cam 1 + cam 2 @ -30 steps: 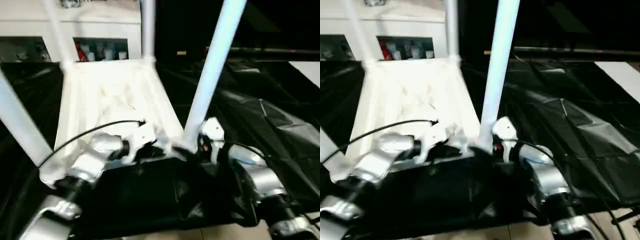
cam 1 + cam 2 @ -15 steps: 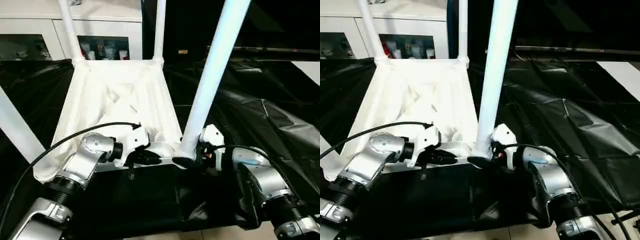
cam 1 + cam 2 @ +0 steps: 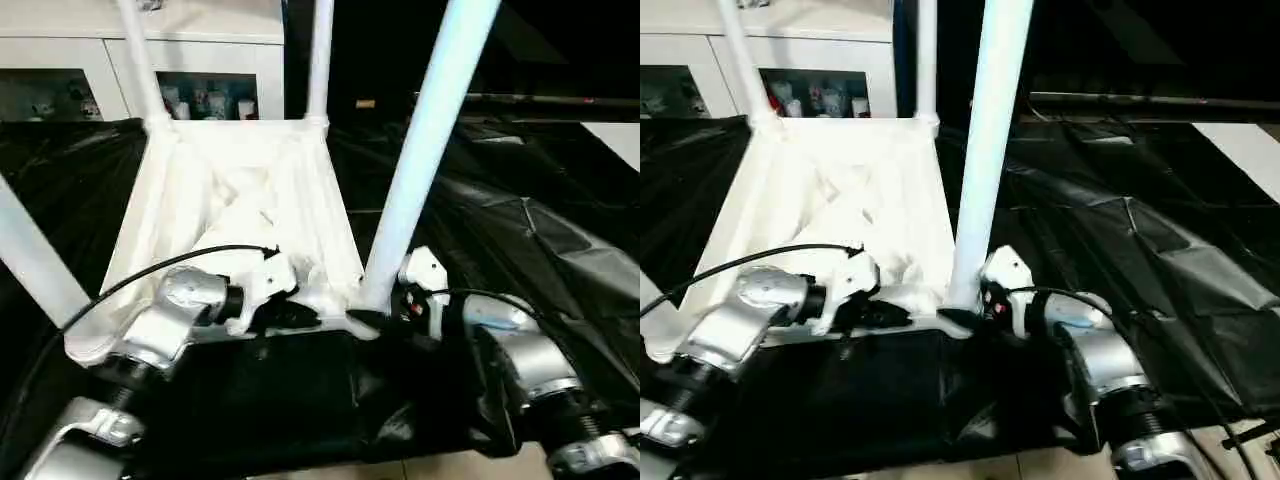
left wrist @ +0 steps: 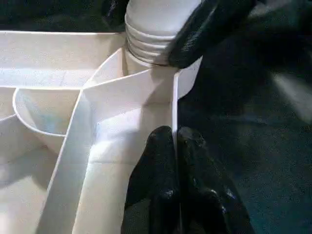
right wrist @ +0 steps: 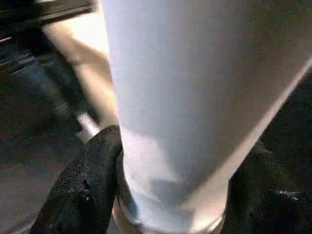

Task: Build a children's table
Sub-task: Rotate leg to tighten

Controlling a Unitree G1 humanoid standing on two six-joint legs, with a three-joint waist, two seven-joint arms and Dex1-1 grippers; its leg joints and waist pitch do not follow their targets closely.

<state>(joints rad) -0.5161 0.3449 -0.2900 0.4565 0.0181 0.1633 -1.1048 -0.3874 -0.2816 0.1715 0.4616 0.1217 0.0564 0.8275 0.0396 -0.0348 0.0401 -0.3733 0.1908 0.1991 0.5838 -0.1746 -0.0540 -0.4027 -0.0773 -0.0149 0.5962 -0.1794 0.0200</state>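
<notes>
On the desk's near edge lies the children's table (image 3: 235, 200), upside down on the black-draped desk (image 3: 1140, 250), all four legs up. The right tool (image 3: 385, 318) is clamped around the base of the near right leg (image 3: 425, 150); the left tool (image 4: 176, 146) pinches the tabletop's rim wall beside that socket. Since a second ago the top has settled flat, so the last leg looks nearly seated.

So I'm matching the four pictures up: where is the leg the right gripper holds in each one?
Left eye: the leg rises from the table's near right corner, centre right.
Right eye: same leg, nearer mid-picture.
Left wrist: its ribbed base sits in the corner socket.
Right wrist: its shaft between the right gripper's fingers.
Shared landmark: that corner socket.
</notes>
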